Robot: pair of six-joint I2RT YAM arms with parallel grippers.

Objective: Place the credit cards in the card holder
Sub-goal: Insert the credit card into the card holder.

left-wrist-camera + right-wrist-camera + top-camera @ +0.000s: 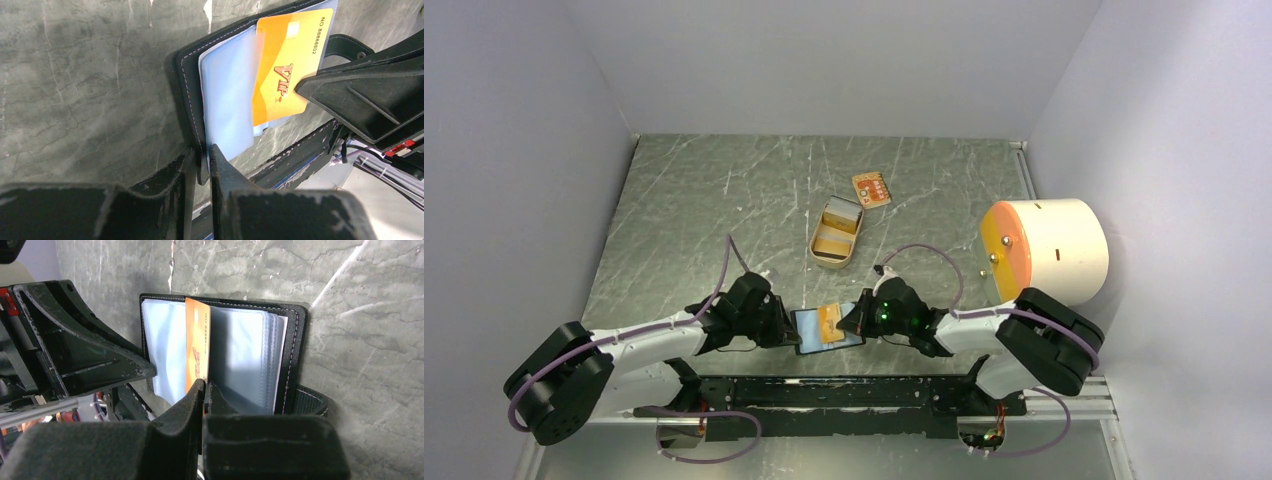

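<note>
The black card holder (809, 332) lies open near the table's front edge, its pale blue sleeves showing. My left gripper (202, 155) is shut on the holder's black cover (187, 95) at its left edge. My right gripper (205, 386) is shut on the orange card (197, 347), which sits at a slant over the sleeves of the holder (295, 350). In the left wrist view the orange card (287, 65) reads "VIP" and lies partly over the blue sleeves. A second tan-orange card (871, 189) lies flat at the far middle. A pale card (844, 213) sits in the tin.
A tan-gold oblong tin (837, 232) stands open beyond the holder. A large white cylinder with an orange face (1044, 250) lies at the right edge. The black rail (844, 392) runs along the front edge below both arms.
</note>
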